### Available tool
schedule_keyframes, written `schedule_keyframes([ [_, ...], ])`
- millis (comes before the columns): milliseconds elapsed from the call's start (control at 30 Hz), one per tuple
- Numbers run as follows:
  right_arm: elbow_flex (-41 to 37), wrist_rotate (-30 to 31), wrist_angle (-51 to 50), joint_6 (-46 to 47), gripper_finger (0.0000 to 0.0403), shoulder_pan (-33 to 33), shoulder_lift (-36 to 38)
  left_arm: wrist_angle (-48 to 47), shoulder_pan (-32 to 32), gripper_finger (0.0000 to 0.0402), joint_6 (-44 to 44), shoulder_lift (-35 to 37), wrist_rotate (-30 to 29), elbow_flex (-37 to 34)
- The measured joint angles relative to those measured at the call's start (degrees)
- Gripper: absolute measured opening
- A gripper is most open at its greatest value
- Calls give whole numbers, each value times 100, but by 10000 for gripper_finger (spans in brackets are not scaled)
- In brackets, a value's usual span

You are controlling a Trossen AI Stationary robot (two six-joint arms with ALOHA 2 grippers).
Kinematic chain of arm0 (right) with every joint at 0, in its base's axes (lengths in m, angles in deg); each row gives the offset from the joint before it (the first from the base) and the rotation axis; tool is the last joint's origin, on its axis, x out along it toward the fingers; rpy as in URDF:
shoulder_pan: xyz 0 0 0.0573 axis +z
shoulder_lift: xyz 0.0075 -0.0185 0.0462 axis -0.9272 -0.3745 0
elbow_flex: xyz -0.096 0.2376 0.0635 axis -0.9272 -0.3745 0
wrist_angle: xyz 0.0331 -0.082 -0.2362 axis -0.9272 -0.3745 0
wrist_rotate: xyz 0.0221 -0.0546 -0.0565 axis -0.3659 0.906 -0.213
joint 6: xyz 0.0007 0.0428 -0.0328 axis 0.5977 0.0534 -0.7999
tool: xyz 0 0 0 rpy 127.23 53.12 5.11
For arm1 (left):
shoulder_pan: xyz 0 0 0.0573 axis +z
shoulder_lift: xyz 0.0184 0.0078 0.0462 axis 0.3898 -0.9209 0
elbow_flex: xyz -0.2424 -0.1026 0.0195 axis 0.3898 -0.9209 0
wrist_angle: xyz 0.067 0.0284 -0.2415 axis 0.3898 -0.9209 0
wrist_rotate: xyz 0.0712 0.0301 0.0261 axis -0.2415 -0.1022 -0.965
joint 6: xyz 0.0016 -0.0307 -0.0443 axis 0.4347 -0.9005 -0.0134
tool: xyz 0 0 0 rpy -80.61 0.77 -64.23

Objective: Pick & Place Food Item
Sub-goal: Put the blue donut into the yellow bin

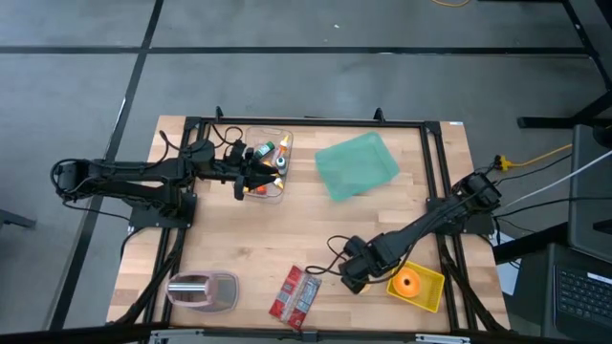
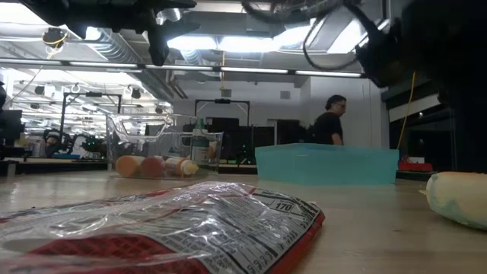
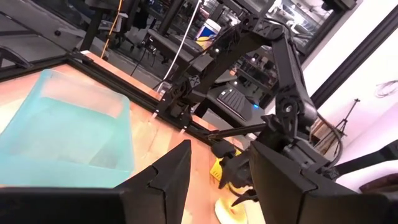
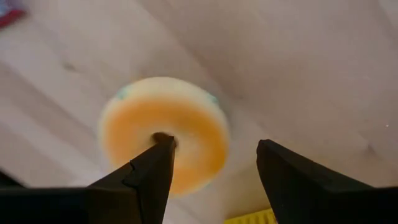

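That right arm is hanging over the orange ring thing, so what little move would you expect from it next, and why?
Probably a short drop straight down. The right gripper hangs open above the orange ring, which lies flat by the yellow tray. One of its fingers sits over the hole, so lowering would bracket the ring's side.

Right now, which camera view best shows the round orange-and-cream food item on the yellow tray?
The right wrist view: the round orange-and-cream food item shows large from above. The high view shows it small, the low view only its edge, the left wrist view a pale sliver.
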Motion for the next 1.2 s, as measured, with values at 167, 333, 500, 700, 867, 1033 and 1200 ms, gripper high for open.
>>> schedule_keyframes([
  [167,-366,-45,316,90,226,-13,-2,-2,0,157,-2,0,0,0],
  [333,-638,-84,930,140,226,-13,-2,-2,2,157,-31,0,0,0],
  [500,-669,-93,1079,127,221,-15,-2,-2,0,157,-61,0,0,0],
  [700,-669,-109,1366,92,178,-11,-2,-3,0,157,-25,0,0,0],
  [867,-669,-109,1387,92,92,-24,-2,-4,0,157,-20,0,0,0],
  [1033,-669,-84,1395,209,12,-60,-2,-4,1,157,-20,0,-2,0],
  [1200,-669,-90,1386,366,11,-171,0,-4,0,157,-18,0,-2,0],
])
